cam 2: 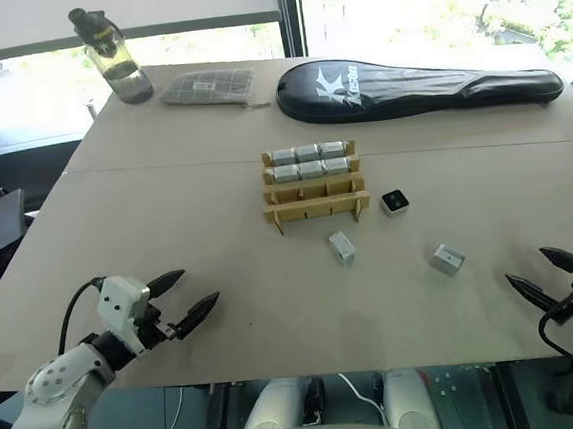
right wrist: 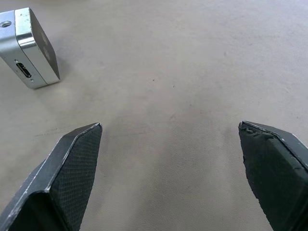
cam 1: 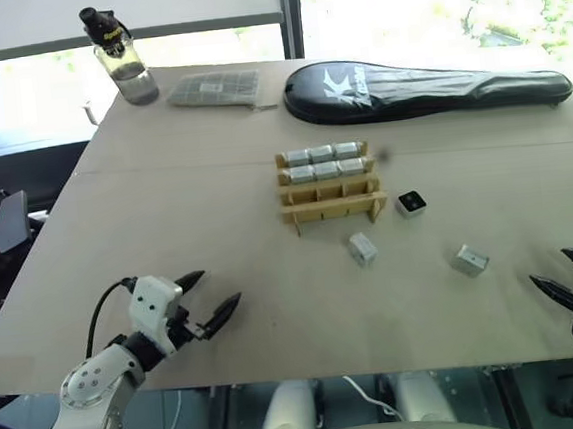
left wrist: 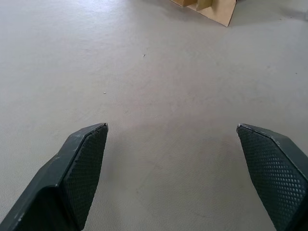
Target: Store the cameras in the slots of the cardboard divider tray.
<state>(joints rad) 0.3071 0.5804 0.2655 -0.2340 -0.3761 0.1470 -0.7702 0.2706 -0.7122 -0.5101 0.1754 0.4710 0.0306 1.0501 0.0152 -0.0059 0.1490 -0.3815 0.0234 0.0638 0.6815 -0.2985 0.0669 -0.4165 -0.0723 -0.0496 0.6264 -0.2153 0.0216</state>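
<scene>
Both grippers, left (cam 1: 205, 293) and right (cam 1: 565, 272), wide open, empty; three cameras (cam 1: 363, 249) loose near the tray (cam 1: 331, 203).

The worktop (cam 1: 166, 215) was matt beige, faintly grained. The cardboard divider tray (cam 1: 330, 199) showed raw tan cardboard with dull cut edges. The cameras (right wrist: 30, 47) had brushed silver metal sides and a black matt face. Each tool's fingers (left wrist: 79, 173) wore black knurled rubbery pads. At twelve o'clock, the racket case (cam 1: 426, 87) looked like slightly glossy black fabric, perhaps vinyl.
</scene>
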